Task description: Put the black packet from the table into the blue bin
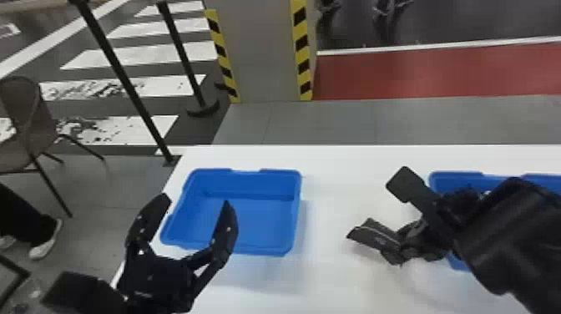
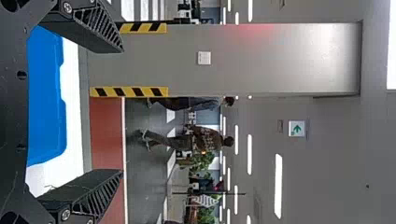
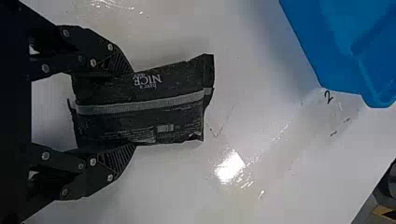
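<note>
Right wrist view: a creased black packet (image 3: 168, 93) with a grey stripe sits lengthwise in the right pincer (image 3: 134, 108), whose fingers are closed in on its two long edges; its far end juts past the tips, seemingly above the white worktop (image 3: 261, 186).
Black packet's feel: probably light, soft and slightly slick; the filled middle should give under a squeeze, and the thin end seams could crease or slip. Unlikely to break.
Where to hold: across both long sides, closer to the middle than this, with gentle, even pressure; the jutting end may droop or swing.
Left pincer (image 1: 196, 199): fingers wide apart, nothing between them, near the left blue bin (image 1: 250, 183).
Right blue bin (image 1: 455, 183): partly behind the right arm. Which bin is meant, I cannot tell.
</note>
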Robot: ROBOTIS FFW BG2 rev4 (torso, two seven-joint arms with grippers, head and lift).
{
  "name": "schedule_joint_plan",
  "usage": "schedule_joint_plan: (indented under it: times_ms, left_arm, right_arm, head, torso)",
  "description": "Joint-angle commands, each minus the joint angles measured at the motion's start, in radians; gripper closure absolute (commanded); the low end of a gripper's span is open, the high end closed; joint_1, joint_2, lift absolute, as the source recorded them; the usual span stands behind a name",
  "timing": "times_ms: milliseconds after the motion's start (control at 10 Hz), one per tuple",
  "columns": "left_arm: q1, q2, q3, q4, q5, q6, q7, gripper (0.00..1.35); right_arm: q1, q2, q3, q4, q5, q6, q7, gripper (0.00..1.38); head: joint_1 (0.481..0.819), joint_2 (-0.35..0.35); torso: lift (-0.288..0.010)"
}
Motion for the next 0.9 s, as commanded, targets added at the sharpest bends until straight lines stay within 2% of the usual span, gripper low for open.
schedule_joint_plan:
  times_ms: [0,400,500,700,800]
  left_arm:
    - [0.0,-0.001,-0.001,0.002,0.0,0.0,0.0,0.11]
    - [0.0,-0.001,0.003,0.002,0.004,0.0,0.001,0.11]
    - [0.003,0.001,0.003,0.002,0.004,0.0,0.0,0.11]
    - [0.003,0.001,0.005,0.002,0.004,-0.005,0.0,0.11]
    - [0.003,0.001,0.005,0.002,0.004,-0.005,0.001,0.11]
  right_arm:
    - [0.001,0.0,0.0,0.001,-0.013,-0.004,-0.003,0.9]
    - [0.004,0.003,-0.006,-0.031,-0.035,-0.034,-0.026,0.9]
    - [0.016,0.003,-0.038,-0.068,-0.035,-0.051,-0.026,0.9]
    - [0.067,0.006,-0.177,-0.213,-0.027,-0.09,-0.04,0.9]
    - [0.114,0.014,-0.275,-0.301,0.012,-0.09,-0.049,0.9]
  head:
    - [0.695,0.231]
    - [0.695,0.243]
    - [0.695,0.249]
    - [0.695,0.255]
    - [0.695,0.246]
  torso:
    - [-0.11]
    - [-0.11]
    - [-0.11]
    - [-0.11]
    - [-0.11]
